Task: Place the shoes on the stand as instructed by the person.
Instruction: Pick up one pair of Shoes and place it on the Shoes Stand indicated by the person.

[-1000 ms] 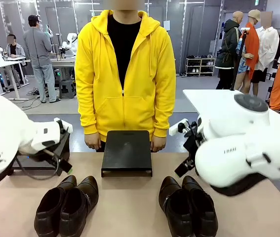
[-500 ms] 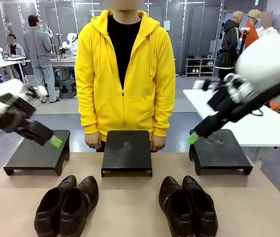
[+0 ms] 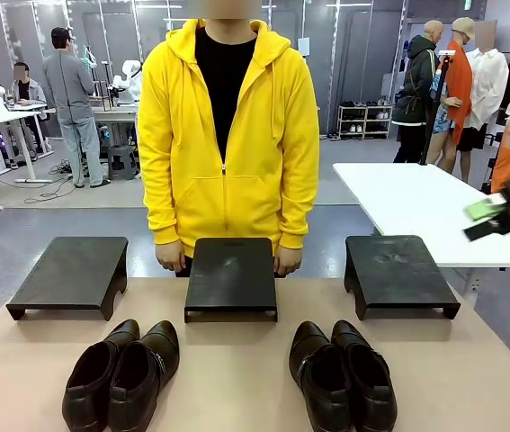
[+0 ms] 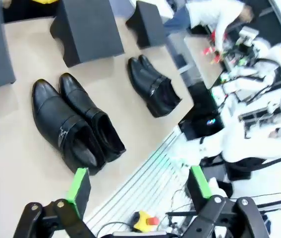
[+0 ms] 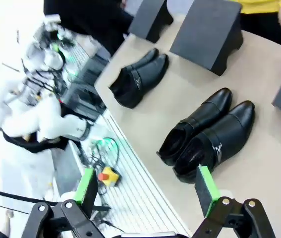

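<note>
Tan tabletop (image 3: 237, 378) — two glossy dark shoe pairs at its near edge, left pair (image 3: 120, 373) and right pair (image 3: 340, 373). Three black stands (image 3: 231, 274) sit behind them, with the person (image 3: 228, 135) beyond. Both left gripper (image 4: 139, 181) and right gripper (image 5: 145, 183) are wide, empty.

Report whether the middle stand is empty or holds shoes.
Empty. The middle stand shows a bare top; the left pair and right pair sit on the table.

No text, label, brand or number can be read. A white sheet (image 3: 303, 45) is seen on the far wall, but anything printed on it is too small to be made out.
</note>
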Controlling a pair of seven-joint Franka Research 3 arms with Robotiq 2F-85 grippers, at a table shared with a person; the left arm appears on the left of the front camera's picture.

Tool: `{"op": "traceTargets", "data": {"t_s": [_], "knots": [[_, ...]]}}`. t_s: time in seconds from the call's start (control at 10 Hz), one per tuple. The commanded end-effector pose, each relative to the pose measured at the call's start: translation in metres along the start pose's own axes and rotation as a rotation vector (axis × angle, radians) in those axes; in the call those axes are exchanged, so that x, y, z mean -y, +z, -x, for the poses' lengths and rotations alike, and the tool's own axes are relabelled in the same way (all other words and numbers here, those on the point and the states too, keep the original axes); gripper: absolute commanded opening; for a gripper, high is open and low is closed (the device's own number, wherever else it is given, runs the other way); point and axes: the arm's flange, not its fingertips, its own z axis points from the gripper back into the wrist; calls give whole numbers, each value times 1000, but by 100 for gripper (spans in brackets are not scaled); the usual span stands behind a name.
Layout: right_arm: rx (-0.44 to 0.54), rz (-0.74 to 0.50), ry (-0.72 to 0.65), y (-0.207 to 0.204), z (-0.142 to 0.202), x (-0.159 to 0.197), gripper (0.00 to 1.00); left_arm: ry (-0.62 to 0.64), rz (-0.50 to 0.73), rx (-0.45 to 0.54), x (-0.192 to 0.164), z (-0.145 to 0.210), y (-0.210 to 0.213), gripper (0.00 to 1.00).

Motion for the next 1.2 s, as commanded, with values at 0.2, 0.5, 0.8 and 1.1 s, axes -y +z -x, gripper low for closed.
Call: {"op": "traceTargets", "data": {"t_s": [0.2, 0.5, 0.8, 1.1], "knots": [[301, -103, -137, 93, 68, 49, 100, 124, 11, 240, -44, 79, 91, 100], [401, -115, -219, 132, 118, 72, 100, 193, -10, 339, -59, 131, 132, 100], [412, -91, -288, 133, 127, 82, 100, 217, -25, 354, -61, 139, 141, 100], [412, -96, -279, 136, 136, 79, 100, 217, -25, 354, -61, 139, 141, 100]]}}
